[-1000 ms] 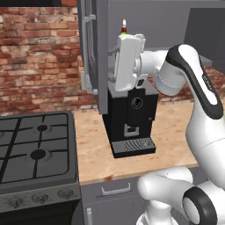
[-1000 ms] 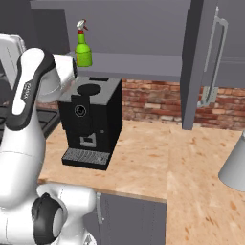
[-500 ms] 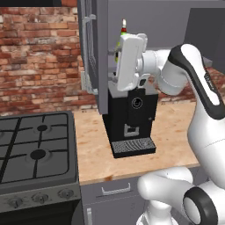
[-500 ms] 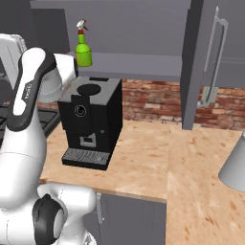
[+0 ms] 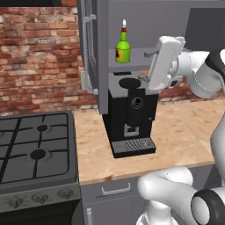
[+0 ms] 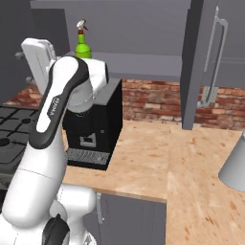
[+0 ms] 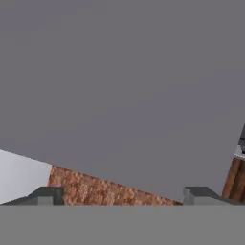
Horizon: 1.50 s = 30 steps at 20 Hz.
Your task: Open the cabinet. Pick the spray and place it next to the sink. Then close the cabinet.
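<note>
The gripper (image 7: 119, 195) is held with its jaws spread apart and empty, apparently facing a grey cabinet (image 5: 102, 52) panel. The spray (image 5: 123, 43) is left upright on the open cabinet's shelf, above the coffee machine (image 5: 131, 115).

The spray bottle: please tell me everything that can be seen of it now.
The spray bottle is small, with a yellow-green glossy body, a dark label on its front, a narrow green neck and a red-and-white trigger nozzle on top. It stands upright on the grey lower shelf of the open cabinet, near the shelf's left end, above the black coffee machine. Nothing else touches it; the gripper is apart from it.
</note>
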Motion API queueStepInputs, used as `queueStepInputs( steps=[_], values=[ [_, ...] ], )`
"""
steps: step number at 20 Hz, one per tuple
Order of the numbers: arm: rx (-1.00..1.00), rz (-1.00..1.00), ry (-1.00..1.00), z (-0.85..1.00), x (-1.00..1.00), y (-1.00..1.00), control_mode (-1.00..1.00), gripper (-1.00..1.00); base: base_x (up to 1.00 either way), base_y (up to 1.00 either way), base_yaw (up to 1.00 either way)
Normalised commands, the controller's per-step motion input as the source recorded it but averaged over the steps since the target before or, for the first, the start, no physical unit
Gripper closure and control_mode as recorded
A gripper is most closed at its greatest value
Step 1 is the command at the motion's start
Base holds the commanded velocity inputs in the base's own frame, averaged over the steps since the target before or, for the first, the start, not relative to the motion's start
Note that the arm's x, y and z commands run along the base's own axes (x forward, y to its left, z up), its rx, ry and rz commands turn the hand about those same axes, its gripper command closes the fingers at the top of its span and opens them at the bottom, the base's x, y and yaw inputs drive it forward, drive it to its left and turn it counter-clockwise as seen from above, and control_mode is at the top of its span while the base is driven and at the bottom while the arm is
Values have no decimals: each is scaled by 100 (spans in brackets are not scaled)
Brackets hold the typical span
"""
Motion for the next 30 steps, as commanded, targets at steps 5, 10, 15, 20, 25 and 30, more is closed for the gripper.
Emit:
queueStepInputs(
  steps=[5,10,15,20,25,30],
  values=[
    [-13,-8,-25,0,-9,-58,-100,-100,0,0,0],
    [-38,-3,-36,0,-9,-21,-100,-100,0,0,0],
    [-47,-7,-20,0,-3,-18,-100,-100,0,0,0],
    [-31,-29,0,0,4,-24,-100,-100,0,0,0],
    [-14,-38,-4,-25,0,-9,-100,-100,0,0,0],
    [-13,-39,-12,-63,0,0,-100,-100,0,0,0]
  ],
)
